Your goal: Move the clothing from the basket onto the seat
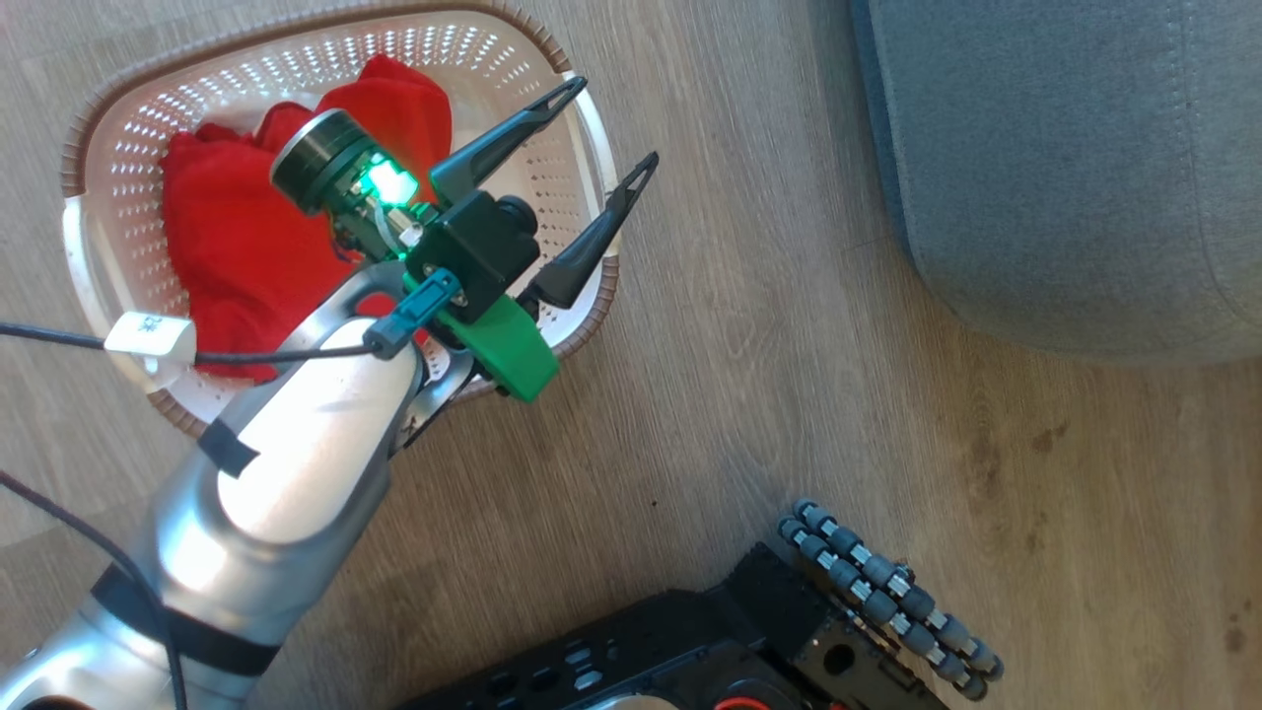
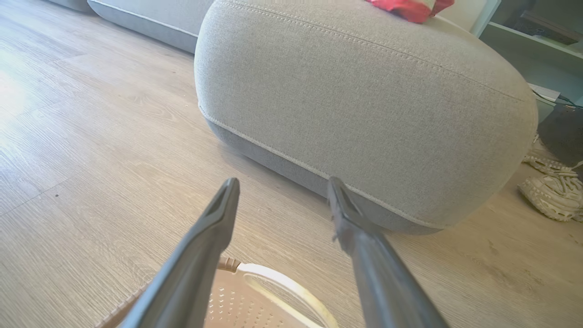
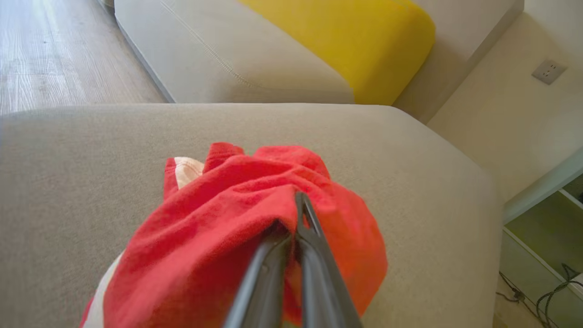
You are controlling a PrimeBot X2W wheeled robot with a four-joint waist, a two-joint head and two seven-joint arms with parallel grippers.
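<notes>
- Clothing, head view: one plain red garment [image 1: 237,227], bunched inside the single basket [image 1: 99,128]. The basket stands on a pale wood-plank floor [image 1: 789,394]. The left gripper [image 1: 613,120] is above the basket's seat-side rim, fingers spread wide, holding nothing. One corner of the grey seat [image 1: 1065,168] is well apart at the upper right. The dark robot base [image 1: 690,651] is at the bottom edge.
- Left wrist view: the two parted fingers point over the basket rim at the seat's rounded, pale-stitched side. Added here: an edge of the red-and-white garment [image 2: 410,7] on the seat top, and pale shoes [image 2: 551,191] on the floor beside the seat.
- Right wrist view: the right gripper [image 3: 291,214] is clamped on a fold of the red-and-white garment, which rests on the seat top. Added here: one yellow cushion [image 3: 355,41] on a sofa behind, and one wall socket [image 3: 549,70].
</notes>
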